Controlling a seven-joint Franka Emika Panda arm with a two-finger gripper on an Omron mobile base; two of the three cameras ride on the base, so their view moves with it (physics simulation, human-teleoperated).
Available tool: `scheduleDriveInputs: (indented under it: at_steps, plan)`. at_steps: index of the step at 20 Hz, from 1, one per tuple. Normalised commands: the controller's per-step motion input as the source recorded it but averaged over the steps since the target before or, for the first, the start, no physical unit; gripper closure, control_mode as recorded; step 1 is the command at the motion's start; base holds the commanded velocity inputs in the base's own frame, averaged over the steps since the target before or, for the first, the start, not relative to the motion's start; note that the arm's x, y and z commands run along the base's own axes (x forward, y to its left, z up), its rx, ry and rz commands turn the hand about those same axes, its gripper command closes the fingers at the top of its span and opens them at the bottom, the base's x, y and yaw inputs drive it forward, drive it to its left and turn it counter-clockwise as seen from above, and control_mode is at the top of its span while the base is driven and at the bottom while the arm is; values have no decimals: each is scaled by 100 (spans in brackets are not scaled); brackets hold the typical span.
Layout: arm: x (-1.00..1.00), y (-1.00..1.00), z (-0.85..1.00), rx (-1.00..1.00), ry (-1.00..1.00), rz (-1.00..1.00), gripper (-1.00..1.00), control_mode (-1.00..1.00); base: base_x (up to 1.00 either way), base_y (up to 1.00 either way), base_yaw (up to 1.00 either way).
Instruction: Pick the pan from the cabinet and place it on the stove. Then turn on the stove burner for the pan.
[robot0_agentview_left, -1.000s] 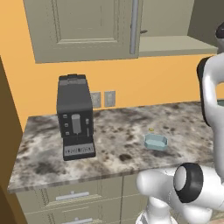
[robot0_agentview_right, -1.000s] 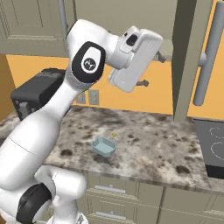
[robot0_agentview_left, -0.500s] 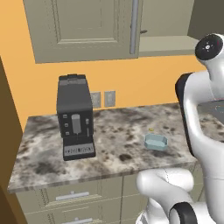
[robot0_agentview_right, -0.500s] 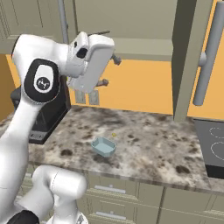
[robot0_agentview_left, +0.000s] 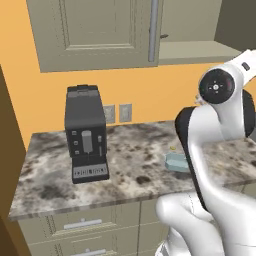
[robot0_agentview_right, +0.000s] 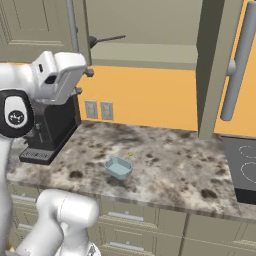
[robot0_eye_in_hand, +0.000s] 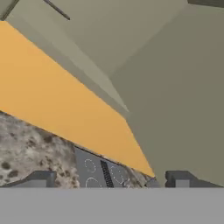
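We see the grey-beige wall cabinet (robot0_agentview_right: 150, 30) open, and on its shelf the long thin dark handle of the dark grey frying pan (robot0_agentview_right: 102, 40) pokes out just beside the vertical grey bar handle of the cabinet's left door. Our two-finger gripper (robot0_eye_in_hand: 111, 180) hangs released, jaws spread wide and holding nothing, well to the left of the cabinet's open door (robot0_eye_in_hand: 183, 87). The flat black glass stove (robot0_eye_in_hand: 99, 173) lies under that door. A small pale blue tray (robot0_agentview_right: 118, 167) rests on the speckled stone counter (robot0_agentview_right: 165, 165) below the cabinet, and a black coffee machine (robot0_agentview_left: 85, 134) stands to its left.

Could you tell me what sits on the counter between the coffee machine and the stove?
In the right base view, a small light blue tray lies on the marbled counter between the coffee machine and the stove.
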Motion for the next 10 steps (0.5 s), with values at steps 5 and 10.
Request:
scheduleDriveInputs:
  at_steps: [5,10]
  plan:
    - [3,95,2,20,-19,17,-100,-100,0,0,0]
    - [27,68,1,29,-22,19,-100,-100,0,0,0]
